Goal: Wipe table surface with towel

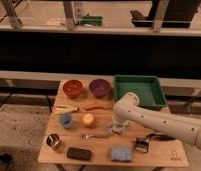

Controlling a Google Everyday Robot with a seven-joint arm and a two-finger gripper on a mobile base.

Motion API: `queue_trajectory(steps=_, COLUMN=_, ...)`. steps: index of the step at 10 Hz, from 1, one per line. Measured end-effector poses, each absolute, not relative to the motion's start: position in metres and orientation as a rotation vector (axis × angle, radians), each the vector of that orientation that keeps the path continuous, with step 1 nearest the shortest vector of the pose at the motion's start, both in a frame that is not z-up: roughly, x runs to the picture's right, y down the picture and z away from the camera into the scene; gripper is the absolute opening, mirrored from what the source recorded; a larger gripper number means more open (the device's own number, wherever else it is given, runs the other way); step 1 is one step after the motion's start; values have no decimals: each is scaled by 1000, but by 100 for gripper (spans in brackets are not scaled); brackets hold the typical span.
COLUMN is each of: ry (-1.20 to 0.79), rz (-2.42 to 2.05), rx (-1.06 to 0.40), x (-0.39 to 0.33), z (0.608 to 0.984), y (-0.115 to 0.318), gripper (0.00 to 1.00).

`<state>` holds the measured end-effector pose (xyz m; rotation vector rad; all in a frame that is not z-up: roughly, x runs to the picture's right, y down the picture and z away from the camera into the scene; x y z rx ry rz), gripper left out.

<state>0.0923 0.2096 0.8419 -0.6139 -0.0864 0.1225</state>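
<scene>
At the front-left corner of the bench (101, 148) you had a small metal cup (54, 142). Just to its right, along the front edge, lay a flat black device (79, 153). Behind these a blue cup (66, 120) stood next to a yellow-orange fruit (88, 119), the two close but apart. Further back lay a pale yellow item (66, 108), possibly a banana, with a thin red item (95, 106) to its right. Near the back edge a red bowl (73, 88) and a purple bowl (100, 87) sat side by side.

Toward the middle of the bench a metal utensil (94, 135) lay flat. Your pincer (115, 131) hung low over the bench just right of that utensil. I could not tell whether it was spread or pressed together.

The blue towel (121, 153) lay folded at the front edge, in front of the pincer and apart from it, with nothing holding it.

The white arm (154, 120) reached in from the right edge, and its bend rose in front of the green tray (139, 80), which filled the back-right corner. Right of the towel a small black object (140, 145) rested near the front edge, partly under the arm.
</scene>
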Motion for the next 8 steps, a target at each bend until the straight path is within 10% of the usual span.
queue_trajectory(steps=8, ry=-115, rz=43, rx=-639, x=48, z=860, y=196, gripper=0)
